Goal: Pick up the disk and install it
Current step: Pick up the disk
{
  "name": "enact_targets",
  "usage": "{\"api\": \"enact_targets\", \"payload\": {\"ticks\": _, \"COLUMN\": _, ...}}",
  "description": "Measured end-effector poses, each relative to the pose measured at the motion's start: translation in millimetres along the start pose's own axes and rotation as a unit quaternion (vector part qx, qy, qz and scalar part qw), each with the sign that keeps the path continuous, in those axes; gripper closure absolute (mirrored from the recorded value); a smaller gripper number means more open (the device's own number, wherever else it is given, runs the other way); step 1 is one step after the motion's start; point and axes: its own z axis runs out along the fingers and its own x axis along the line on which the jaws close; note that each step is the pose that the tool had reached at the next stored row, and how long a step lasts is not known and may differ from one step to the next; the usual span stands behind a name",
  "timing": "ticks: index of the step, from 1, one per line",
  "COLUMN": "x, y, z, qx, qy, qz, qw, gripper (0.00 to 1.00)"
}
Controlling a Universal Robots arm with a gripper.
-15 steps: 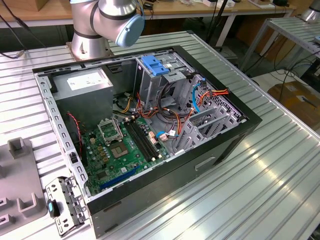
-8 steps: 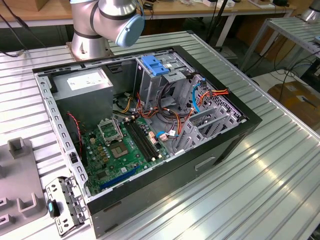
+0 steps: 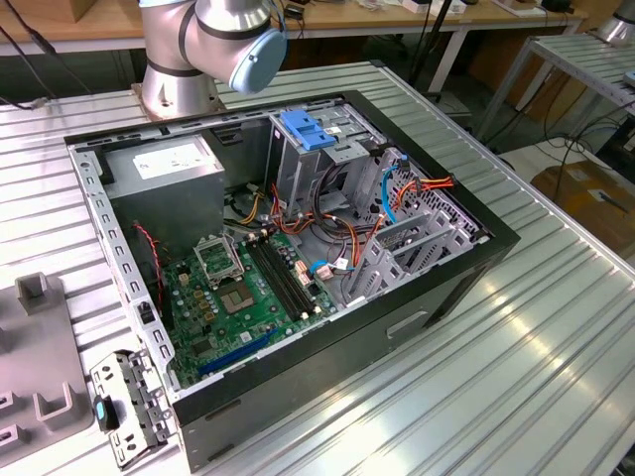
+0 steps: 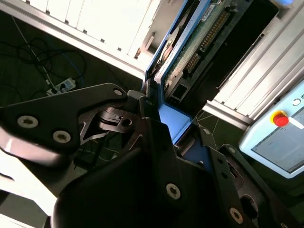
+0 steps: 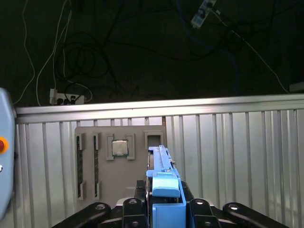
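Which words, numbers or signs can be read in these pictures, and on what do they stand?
None can be read.
Power supply label: print too small to read.
Circuit board of the disk: markings too small to read.
Screen beside the red button: no readable text.

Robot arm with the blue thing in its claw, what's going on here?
The robot arm is working on a computer. Its gripper is shut on the disk, a flat drive with bright blue rails, and holds it on edge close to the grey parts holder on the ribbed metal table. In the exterior view the open computer case lies on that table with its insides showing. The disk is not in the case yet.
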Motion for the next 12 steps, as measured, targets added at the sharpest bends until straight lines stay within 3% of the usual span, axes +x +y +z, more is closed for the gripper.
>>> {"api": "enact_targets", "payload": {"ticks": 12, "x": -0.1, "y": 0.2, "z": -13.8, "qx": -0.0011, "qy": 0.0, "qz": 0.0, "qw": 1.0, "gripper": 0.63}}
